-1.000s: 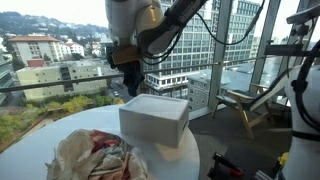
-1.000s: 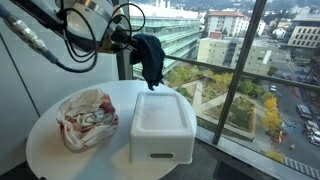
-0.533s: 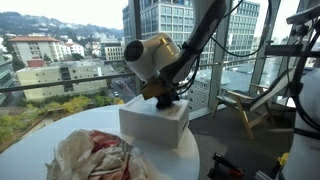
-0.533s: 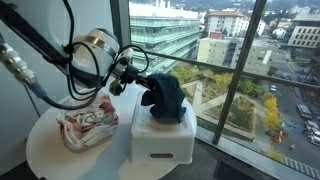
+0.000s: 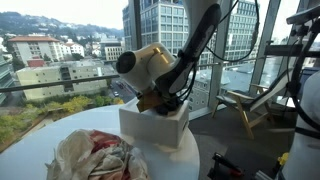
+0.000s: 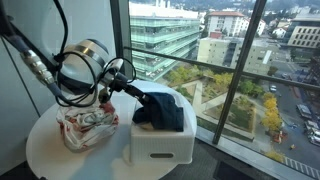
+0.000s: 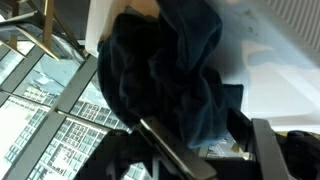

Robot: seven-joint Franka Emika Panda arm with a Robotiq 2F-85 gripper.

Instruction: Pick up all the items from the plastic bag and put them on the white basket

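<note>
A dark blue cloth point(image 6: 162, 108) lies bunched on the white basket point(image 6: 160, 148), and the wrist view shows the cloth point(image 7: 165, 70) against the basket's white top point(image 7: 275, 50). My gripper point(image 7: 215, 150) hangs right over the cloth's edge. Its jaws stand apart and a fold of cloth lies loose between them. In both exterior views the gripper point(image 6: 135, 94) point(image 5: 160, 100) sits at the basket's rim on the bag side. The crumpled plastic bag point(image 6: 85, 118) point(image 5: 95, 155) lies next to the basket point(image 5: 155, 125), with reddish items inside.
Basket and bag share a small round white table point(image 6: 50, 152) point(image 5: 40, 138) beside floor-to-ceiling windows. The arm's cables point(image 6: 30, 60) hang over the bag side. A chair point(image 5: 245, 105) stands beyond the table.
The gripper came down from above the table to the basket with the dark cloth. Its jaws have parted and the cloth now rests on the basket.
</note>
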